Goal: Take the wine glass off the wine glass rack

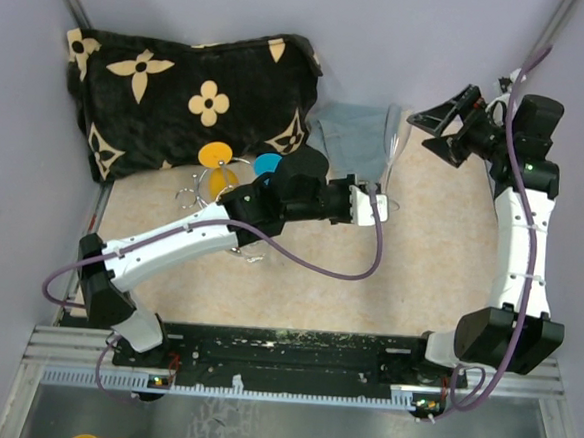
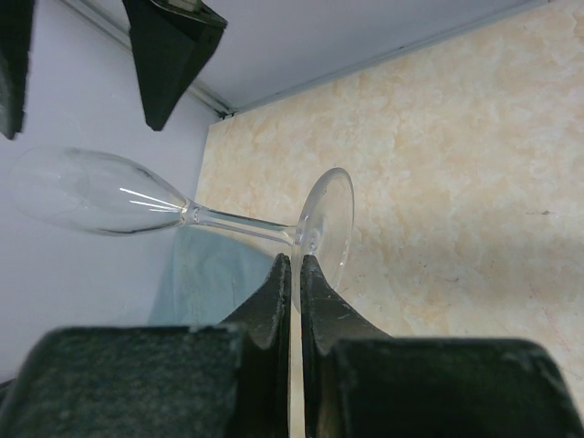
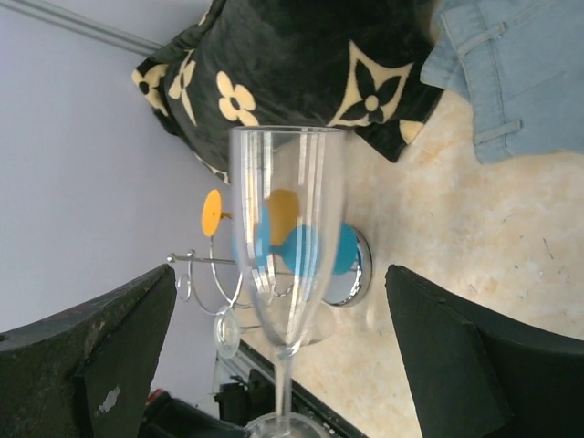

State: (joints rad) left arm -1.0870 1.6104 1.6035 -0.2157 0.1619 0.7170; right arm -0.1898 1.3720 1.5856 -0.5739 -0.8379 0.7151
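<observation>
The wine glass (image 2: 91, 192) is clear and slender and is held sideways in the air, off the wine glass rack. My left gripper (image 2: 297, 266) is shut on the glass's round foot (image 2: 330, 219). It also shows in the top view (image 1: 371, 207), right of the rack. The glass's bowl (image 3: 287, 219) points to the back, beside my right gripper (image 3: 283, 315), which is open and empty, its fingers (image 3: 109, 347) wide apart just short of the rim. In the top view the right gripper (image 1: 429, 128) is at the back right. The chrome wire rack (image 1: 209, 185) stands behind the left arm.
A black pillow with cream flowers (image 1: 181, 81) lies at the back left and folded blue denim (image 1: 353, 133) lies under the glass. Orange (image 1: 216, 157) and blue (image 1: 267, 164) discs sit at the rack. Another clear glass foot (image 3: 226, 335) hangs in the rack's wires. Walls close the sides.
</observation>
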